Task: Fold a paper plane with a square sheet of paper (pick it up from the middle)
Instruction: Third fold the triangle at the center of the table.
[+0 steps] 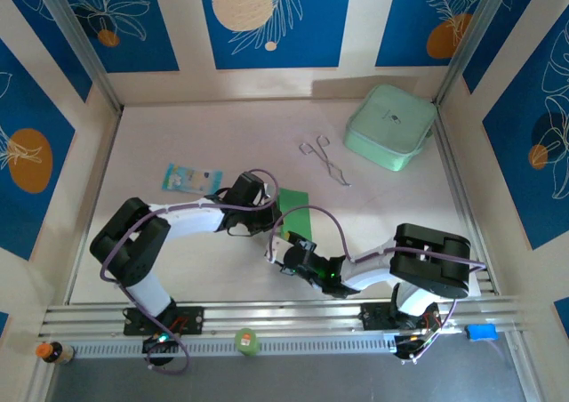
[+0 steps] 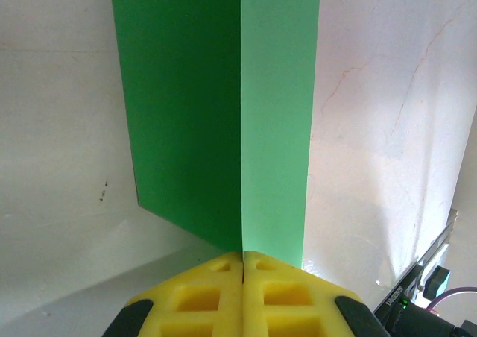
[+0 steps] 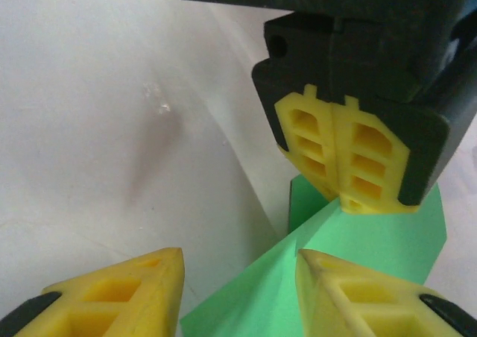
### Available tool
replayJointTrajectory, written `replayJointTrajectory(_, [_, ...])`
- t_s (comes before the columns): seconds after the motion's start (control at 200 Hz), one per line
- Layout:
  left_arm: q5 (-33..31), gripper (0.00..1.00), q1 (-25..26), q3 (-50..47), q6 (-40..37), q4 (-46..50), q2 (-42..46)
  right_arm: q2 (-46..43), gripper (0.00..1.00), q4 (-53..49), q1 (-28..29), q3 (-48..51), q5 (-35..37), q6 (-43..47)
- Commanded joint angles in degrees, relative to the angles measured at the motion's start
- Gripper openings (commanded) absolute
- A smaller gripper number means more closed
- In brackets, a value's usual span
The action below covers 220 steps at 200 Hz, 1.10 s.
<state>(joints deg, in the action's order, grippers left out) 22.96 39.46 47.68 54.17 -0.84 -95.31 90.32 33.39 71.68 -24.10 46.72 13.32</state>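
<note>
Bright-green paper, the square sheet of paper, lies on the pale table, nearer the arm bases than the mint-green box and to its left in the overhead view. The sheet is creased down the middle, one half shaded and the other lit, and it rises in a ridge along that crease. The left gripper is fully closed, its yellow fingertips pressed together on the near end of the crease. The right gripper is partly open and grips nothing. A corner of the sheet lies in the gap between its fingers, but I cannot tell whether it touches either one. This gripper sits on the side of the sheet away from the box. Metal tweezers lie near the box on its left. A light-blue packet lies well apart from the box, beyond the sheet.
</note>
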Motion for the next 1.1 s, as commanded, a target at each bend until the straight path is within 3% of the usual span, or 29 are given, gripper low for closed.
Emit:
replayJointTrajectory(0.0, [1.03,0.02,-0.63,-0.22,0.06,1.19,1.79,-1.54,0.41,0.38,0.39,0.37,2.15,-1.05])
replayJointTrajectory(0.23, [0.90,0.02,-0.78,0.04,-0.22,1.63,1.72,-3.60,0.30,0.01,0.48,1.23,1.05,-2.19])
replayJointTrajectory(0.855, [0.82,0.01,-0.78,-0.04,-0.12,1.54,1.67,-7.30,0.31,-6.21,-0.14,1.94,-1.63,-5.97])
replayJointTrajectory(1.095, [0.73,0.01,-0.72,-0.13,-0.12,1.47,1.62,-9.35,0.23,-5.74,-0.47,2.76,-2.99,-6.81])
